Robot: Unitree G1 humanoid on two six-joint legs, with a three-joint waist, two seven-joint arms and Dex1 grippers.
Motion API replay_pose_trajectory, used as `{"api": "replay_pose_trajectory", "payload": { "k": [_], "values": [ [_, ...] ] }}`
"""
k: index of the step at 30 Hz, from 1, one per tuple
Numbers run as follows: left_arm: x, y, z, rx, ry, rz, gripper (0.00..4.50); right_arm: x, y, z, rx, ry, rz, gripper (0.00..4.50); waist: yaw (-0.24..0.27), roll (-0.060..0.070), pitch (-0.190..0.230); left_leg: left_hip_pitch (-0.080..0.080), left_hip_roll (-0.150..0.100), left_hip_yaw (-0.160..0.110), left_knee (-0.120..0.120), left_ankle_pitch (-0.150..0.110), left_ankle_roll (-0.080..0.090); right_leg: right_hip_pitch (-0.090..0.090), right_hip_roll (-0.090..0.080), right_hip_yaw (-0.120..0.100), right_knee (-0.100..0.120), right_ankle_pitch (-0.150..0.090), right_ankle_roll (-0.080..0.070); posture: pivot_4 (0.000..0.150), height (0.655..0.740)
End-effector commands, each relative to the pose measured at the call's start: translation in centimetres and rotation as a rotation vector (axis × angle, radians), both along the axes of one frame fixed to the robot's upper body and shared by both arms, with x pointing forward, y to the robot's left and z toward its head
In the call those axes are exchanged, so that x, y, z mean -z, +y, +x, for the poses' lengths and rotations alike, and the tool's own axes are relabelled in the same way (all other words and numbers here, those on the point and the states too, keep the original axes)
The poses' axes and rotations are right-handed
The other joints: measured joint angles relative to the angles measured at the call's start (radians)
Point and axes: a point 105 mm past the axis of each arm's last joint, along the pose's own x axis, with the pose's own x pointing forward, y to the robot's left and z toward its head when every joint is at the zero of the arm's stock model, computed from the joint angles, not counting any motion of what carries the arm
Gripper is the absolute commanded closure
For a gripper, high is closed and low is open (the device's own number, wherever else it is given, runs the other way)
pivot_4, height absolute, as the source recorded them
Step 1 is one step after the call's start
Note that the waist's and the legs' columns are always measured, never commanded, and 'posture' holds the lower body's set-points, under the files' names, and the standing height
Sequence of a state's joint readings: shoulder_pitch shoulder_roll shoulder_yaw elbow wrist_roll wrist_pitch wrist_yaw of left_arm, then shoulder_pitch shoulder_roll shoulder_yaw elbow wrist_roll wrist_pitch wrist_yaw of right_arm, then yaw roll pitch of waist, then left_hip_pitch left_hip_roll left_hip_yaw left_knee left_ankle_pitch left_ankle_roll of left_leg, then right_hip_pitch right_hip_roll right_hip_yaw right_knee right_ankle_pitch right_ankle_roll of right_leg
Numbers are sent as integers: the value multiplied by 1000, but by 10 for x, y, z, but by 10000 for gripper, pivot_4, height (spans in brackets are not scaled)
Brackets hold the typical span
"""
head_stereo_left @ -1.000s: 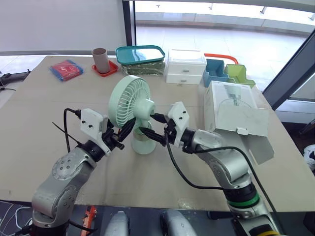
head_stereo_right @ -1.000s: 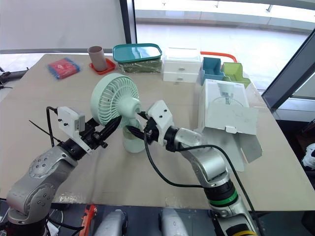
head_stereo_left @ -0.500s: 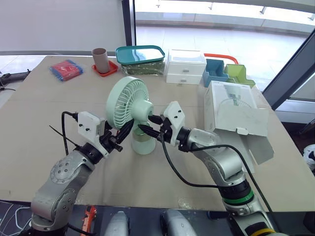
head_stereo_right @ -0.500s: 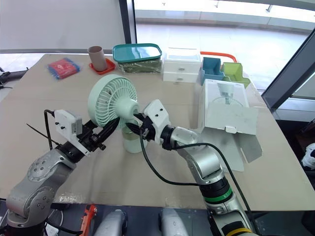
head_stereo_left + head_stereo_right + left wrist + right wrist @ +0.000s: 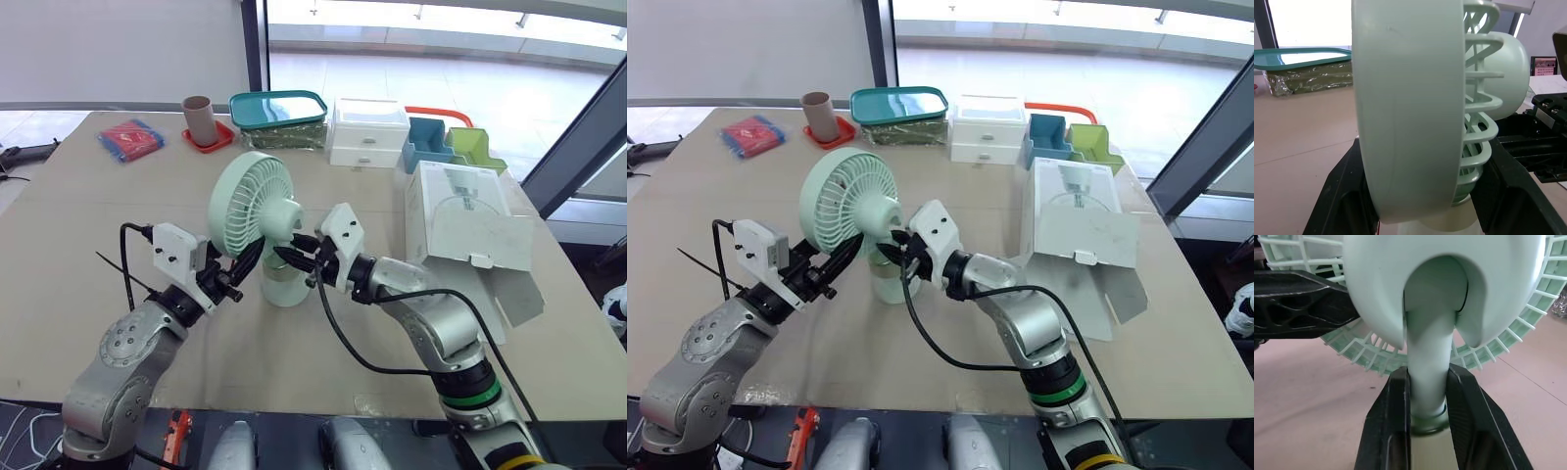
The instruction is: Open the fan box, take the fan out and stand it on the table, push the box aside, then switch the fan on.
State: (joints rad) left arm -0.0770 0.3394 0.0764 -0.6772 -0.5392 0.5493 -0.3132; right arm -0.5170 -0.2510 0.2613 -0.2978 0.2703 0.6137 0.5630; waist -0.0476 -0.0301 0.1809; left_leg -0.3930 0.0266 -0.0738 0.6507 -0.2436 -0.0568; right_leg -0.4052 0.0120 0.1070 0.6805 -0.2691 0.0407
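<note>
Through the head camera, the fan (image 5: 257,206) is seen standing upright on its base on the table (image 5: 88,255), near the front middle. It is held from both sides. The left gripper (image 5: 253,257) is closed on the lower part of the fan's head, and the right gripper (image 5: 292,253) is clamped on the neck below the motor housing.

The fan box (image 5: 468,220) is laid flat to the right of the right arm, apart from the fan, with its end flap (image 5: 511,290) hanging open toward the near edge. Whether anything is left inside cannot be told.

Along the far edge are set:
- a red packet (image 5: 129,138)
- a brown tube (image 5: 199,116) on a red coaster (image 5: 211,139)
- a teal tray lying on a dark green package in clear wrap
- a white drawer unit (image 5: 370,132) with its drawers shut
- a blue bin (image 5: 427,144) beside a green bin (image 5: 472,149), their contents hidden

In the left wrist view, the fan's head is seen edge-on between the two black fingers (image 5: 1344,196), one against the front rim and the other against the rear grille. The tray is seen behind it on the table.

In the right wrist view, the pale neck (image 5: 1427,377) is pinched between both fingers (image 5: 1388,431). A black finger of the left gripper is seen lying across the grille.
</note>
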Motion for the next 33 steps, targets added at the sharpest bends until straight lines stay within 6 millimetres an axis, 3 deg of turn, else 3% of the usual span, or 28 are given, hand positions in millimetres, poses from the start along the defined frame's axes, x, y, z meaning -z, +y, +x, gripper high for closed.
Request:
{"api": "replay_pose_trajectory", "payload": {
  "k": [1, 33],
  "values": [
    [-1, -9, -5, 47, -2, 7, 26228, -10, 1, -1, -2, -40, 18, 40595, 0, 0, 0, 0, 0, 0, 0, 0, 0, 0, 0, 0, 0, 0, 0, 1500, 7400],
    [2, -10, -5, 49, 14, 1, 26228, -7, -2, -2, 0, -35, 9, 40595, 0, 0, 0, 0, 0, 0, 0, 0, 0, 0, 0, 0, 0, 0, 0, 1500, 7400]
  ]
}}
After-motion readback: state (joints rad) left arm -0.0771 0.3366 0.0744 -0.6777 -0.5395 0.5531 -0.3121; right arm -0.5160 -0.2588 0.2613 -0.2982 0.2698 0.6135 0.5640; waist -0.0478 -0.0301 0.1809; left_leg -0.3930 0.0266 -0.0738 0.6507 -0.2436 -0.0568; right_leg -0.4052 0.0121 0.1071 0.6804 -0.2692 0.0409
